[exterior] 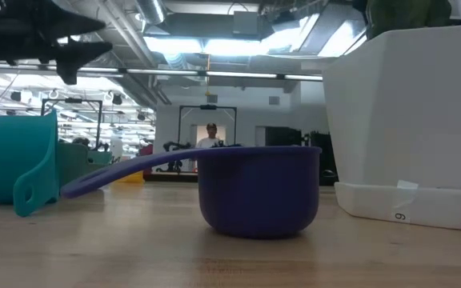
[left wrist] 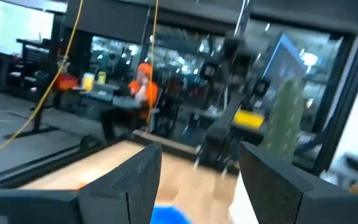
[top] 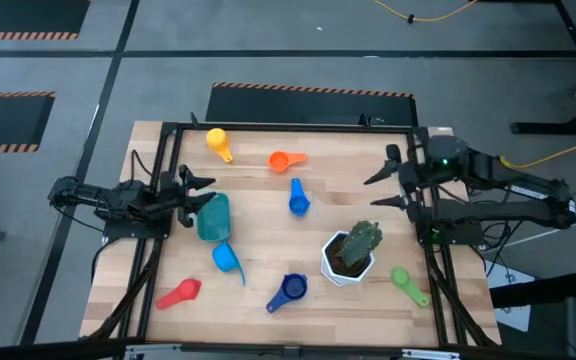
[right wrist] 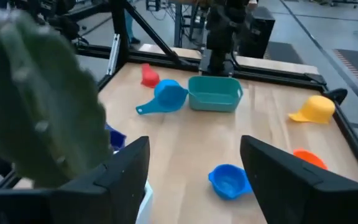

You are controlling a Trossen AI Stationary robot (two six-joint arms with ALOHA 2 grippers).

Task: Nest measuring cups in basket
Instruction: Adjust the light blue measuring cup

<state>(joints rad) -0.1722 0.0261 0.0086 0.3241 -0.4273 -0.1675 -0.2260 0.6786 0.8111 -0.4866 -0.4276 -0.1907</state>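
The teal basket (top: 213,217) stands on the table's left half, just in front of my open left gripper (top: 192,194) (left wrist: 199,155), which touches nothing. Measuring cups lie scattered, each bowl on the wood: yellow (top: 218,143), orange (top: 286,160), blue (top: 298,198), light blue (top: 228,258), red (top: 180,293), dark blue (top: 288,290) (exterior: 258,192) and green (top: 408,283). My right gripper (top: 386,187) (right wrist: 194,146) hangs open above the table's right edge, holding nothing. Its wrist view shows the basket (right wrist: 215,93) across the table.
A white pot (top: 346,262) with a green cactus-like plant (top: 361,240) stands right of centre, between my right gripper and the near cups. The black frame rails (top: 268,128) run along the table's edges. A person sits in the room beyond (left wrist: 143,87).
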